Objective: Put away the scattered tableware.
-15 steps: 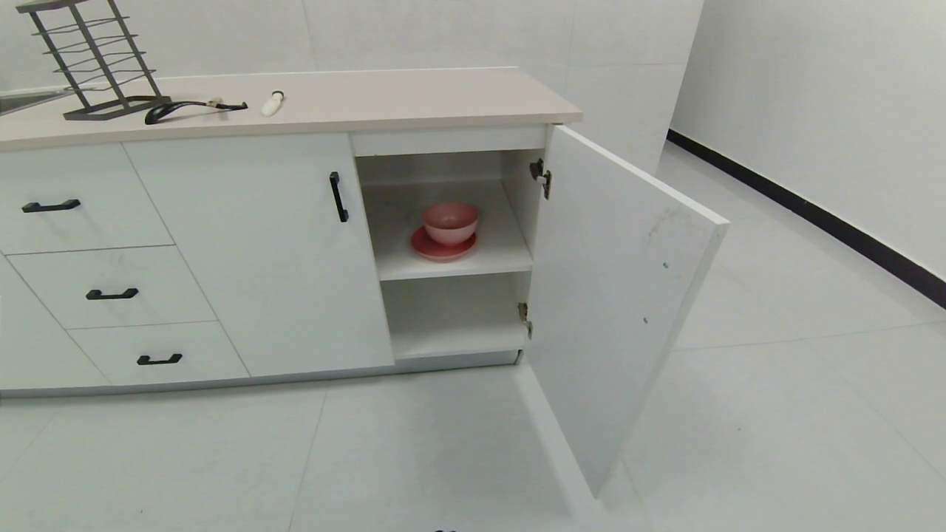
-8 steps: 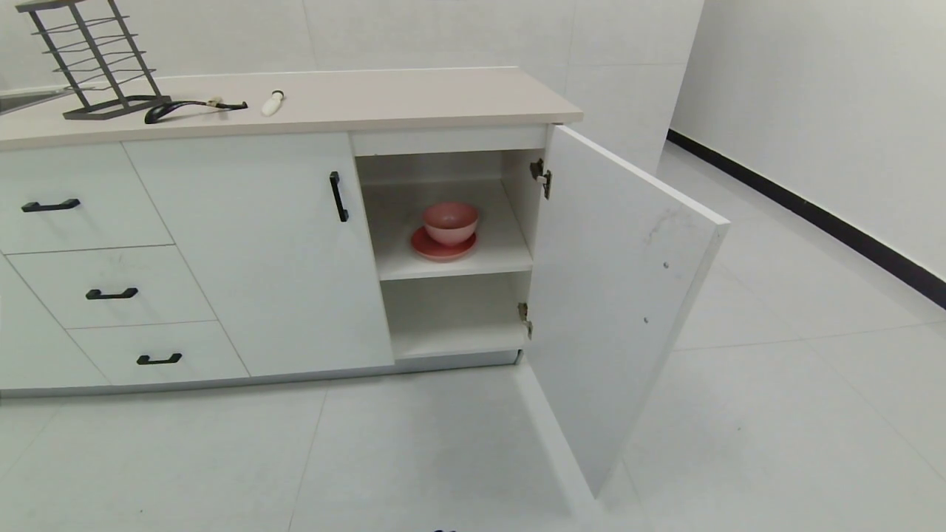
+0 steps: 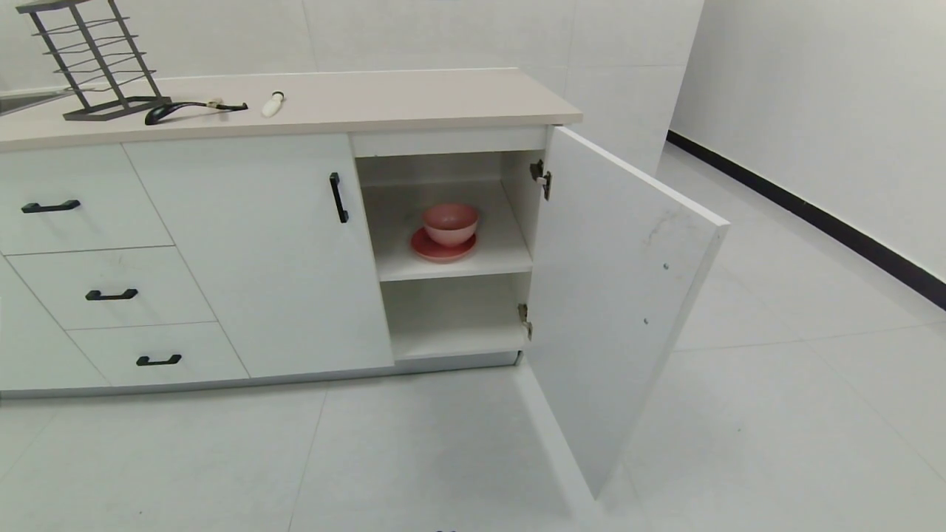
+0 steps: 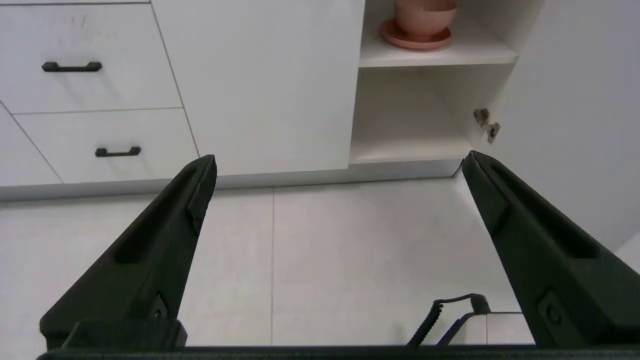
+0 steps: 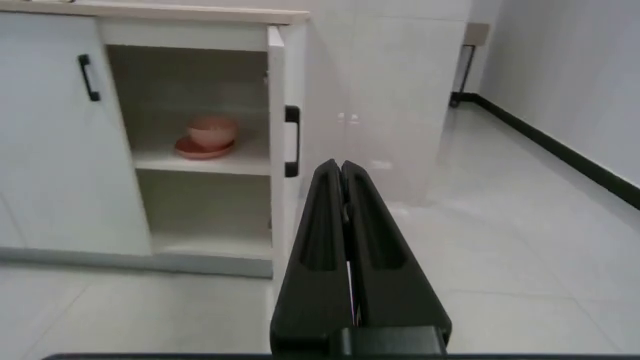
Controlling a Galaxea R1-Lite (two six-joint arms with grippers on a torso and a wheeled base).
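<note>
A pink bowl (image 3: 450, 223) sits on a red plate (image 3: 442, 247) on the upper shelf of the open cabinet (image 3: 451, 266); both also appear in the left wrist view as bowl (image 4: 425, 16) on plate (image 4: 415, 38), and in the right wrist view as bowl (image 5: 211, 131) on plate (image 5: 204, 149). On the counter lie a black-handled utensil (image 3: 185, 108) and a small white utensil (image 3: 273, 103). My left gripper (image 4: 335, 175) is open, high above the floor in front of the cabinet. My right gripper (image 5: 345, 175) is shut with nothing in it, facing the open door's edge.
The cabinet door (image 3: 617, 295) stands swung out to the right, its black handle (image 5: 291, 141) on the outer face. A dark wire rack (image 3: 92, 63) stands at the counter's back left. Three drawers (image 3: 96, 251) sit left of a closed door (image 3: 266, 251). Open tiled floor (image 3: 776, 384) lies in front and right.
</note>
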